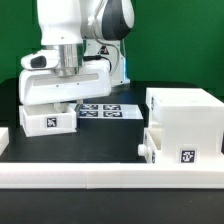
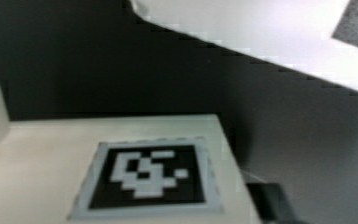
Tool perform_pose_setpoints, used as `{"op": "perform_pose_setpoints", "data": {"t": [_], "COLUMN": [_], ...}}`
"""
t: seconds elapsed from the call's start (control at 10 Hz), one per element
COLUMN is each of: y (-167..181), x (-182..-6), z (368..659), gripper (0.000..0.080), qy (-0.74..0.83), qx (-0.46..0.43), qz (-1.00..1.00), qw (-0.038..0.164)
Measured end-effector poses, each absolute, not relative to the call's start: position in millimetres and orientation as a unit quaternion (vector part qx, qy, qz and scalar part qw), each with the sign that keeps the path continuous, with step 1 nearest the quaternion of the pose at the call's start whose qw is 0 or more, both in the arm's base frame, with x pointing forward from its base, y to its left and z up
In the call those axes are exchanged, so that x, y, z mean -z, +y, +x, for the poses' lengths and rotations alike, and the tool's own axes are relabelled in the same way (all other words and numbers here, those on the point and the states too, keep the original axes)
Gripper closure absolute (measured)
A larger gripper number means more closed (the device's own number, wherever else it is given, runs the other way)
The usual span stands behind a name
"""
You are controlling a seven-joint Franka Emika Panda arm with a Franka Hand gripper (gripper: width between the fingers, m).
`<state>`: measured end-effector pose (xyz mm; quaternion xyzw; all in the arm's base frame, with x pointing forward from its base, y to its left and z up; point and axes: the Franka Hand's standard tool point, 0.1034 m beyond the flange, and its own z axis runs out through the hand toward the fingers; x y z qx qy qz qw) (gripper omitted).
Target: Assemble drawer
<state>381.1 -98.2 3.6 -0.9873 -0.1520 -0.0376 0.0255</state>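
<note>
The drawer's large white cube housing (image 1: 186, 118) stands at the exterior view's right, with a tag on its front. A small knobbed tray (image 1: 150, 148) sits low at its left side. A second white tray (image 1: 46, 120) with a tag is at the exterior view's left, directly under my gripper (image 1: 60, 100), whose fingers are at its right wall. In the wrist view this tray (image 2: 51, 160) fills the lower left, very close. One dark finger (image 2: 266, 197) rests against its side wall. The jaws are closing on the tray's wall.
The marker board (image 1: 100, 108) lies on the black table behind the tray. A long white rail border (image 1: 110, 176) runs along the front and turns up at the far left. A white edge (image 2: 282, 40) crosses the wrist view beyond the tray.
</note>
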Motion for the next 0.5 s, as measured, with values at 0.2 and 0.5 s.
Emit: {"op": "perform_pose_setpoints", "data": {"t": [0.2, 0.5], "y": [-98.5, -98.5], "x": [-4.4, -4.4], "z": [381.9, 382.2], "gripper": [0.0758, 0.0758], "qy": [-0.152, -0.152], "qx": [0.039, 0.039], "qz": [-0.987, -0.987], "qw": [0.025, 0.025]}}
